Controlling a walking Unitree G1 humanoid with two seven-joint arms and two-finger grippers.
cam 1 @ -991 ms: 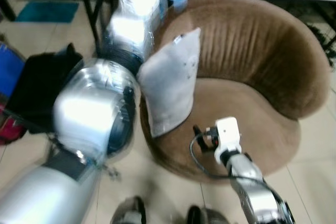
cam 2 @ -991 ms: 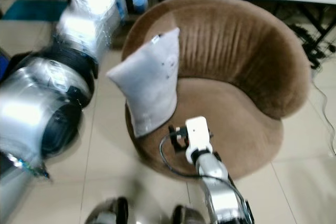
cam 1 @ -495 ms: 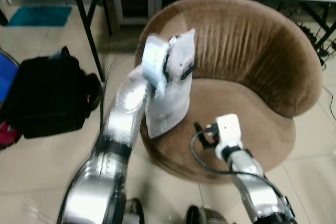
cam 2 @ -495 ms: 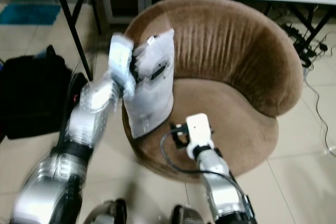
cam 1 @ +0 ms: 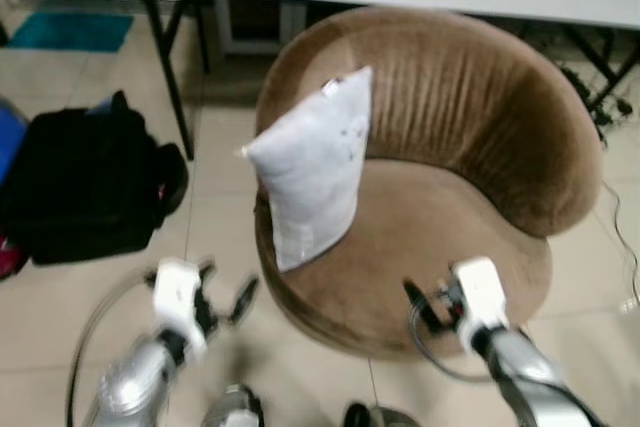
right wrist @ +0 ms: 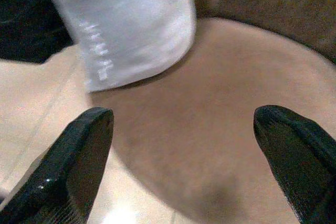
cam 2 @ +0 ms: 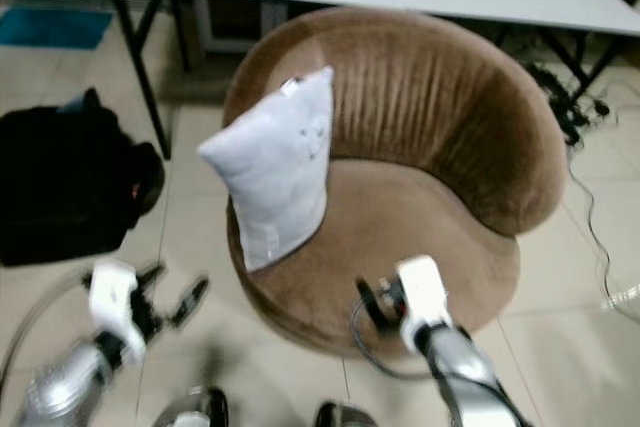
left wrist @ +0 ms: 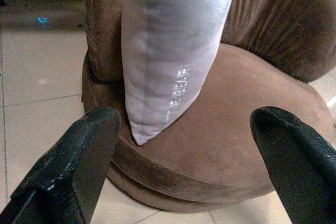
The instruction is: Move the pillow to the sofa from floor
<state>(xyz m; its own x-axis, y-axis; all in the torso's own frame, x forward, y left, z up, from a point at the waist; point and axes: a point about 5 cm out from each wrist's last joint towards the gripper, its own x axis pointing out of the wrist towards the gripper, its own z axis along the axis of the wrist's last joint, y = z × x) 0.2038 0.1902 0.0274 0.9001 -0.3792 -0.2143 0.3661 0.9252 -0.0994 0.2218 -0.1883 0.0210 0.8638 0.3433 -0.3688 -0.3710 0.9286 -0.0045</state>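
Grey pillow (cam 1: 313, 164) upright on sofa (cam 1: 470, 137)

Pillow (cam 1: 312, 163): smooth pale grey cloth, slight sheen. Sofa (cam 1: 470, 127) under it: brown ribbed velvety fabric. Floor (cam 1: 90, 307): glossy beige tile.
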